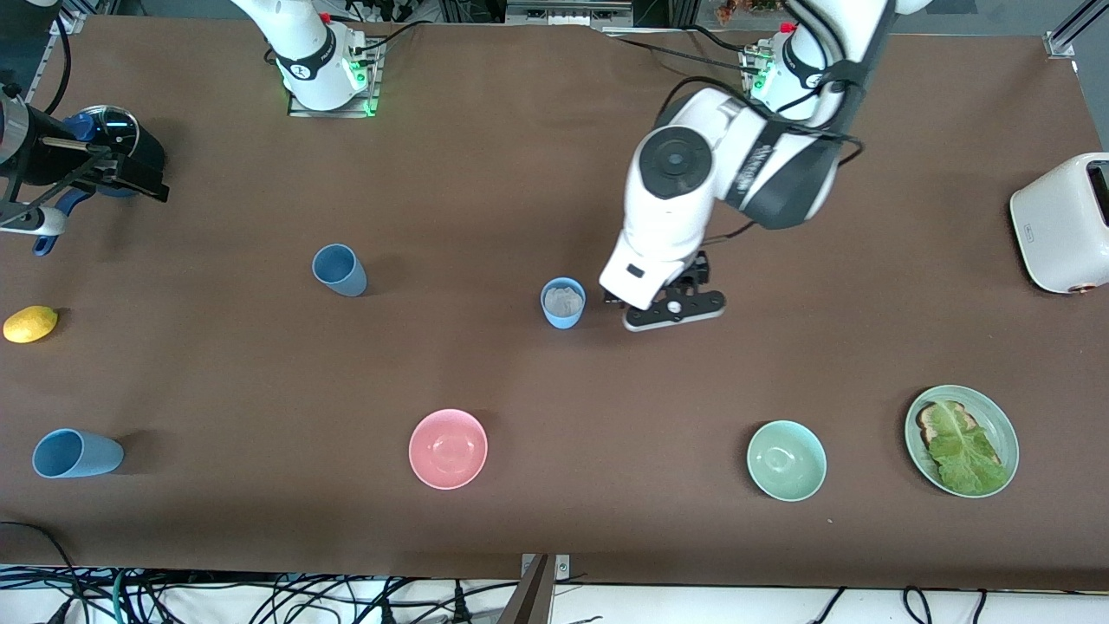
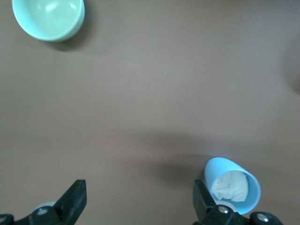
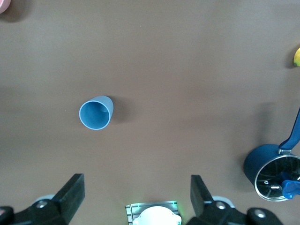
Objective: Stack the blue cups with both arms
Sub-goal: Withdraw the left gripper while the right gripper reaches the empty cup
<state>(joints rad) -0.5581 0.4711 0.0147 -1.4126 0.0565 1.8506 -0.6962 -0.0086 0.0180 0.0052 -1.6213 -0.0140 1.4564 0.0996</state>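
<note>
A light sky blue cup [image 1: 563,302] stands upright mid-table with something crumpled and whitish inside. My left gripper [image 1: 671,308] hangs open just beside it, toward the left arm's end. In the left wrist view the cup [image 2: 232,185] sits by one finger, outside the open gripper [image 2: 139,201]. A slate blue cup [image 1: 339,269] stands upright toward the right arm's end and shows in the right wrist view [image 3: 96,113]. Another light blue cup [image 1: 76,453] stands upright near the front camera. My right gripper [image 1: 130,178] is open and empty, held high over the right arm's end [image 3: 138,197].
A dark navy pot [image 1: 117,139] with glass lid and a lemon [image 1: 30,323] lie at the right arm's end. A pink bowl [image 1: 448,448], a pale green bowl [image 1: 786,460] and a plate of toast and lettuce [image 1: 1005,433] lie nearer the camera. A white toaster [image 1: 1061,221] stands at the left arm's end.
</note>
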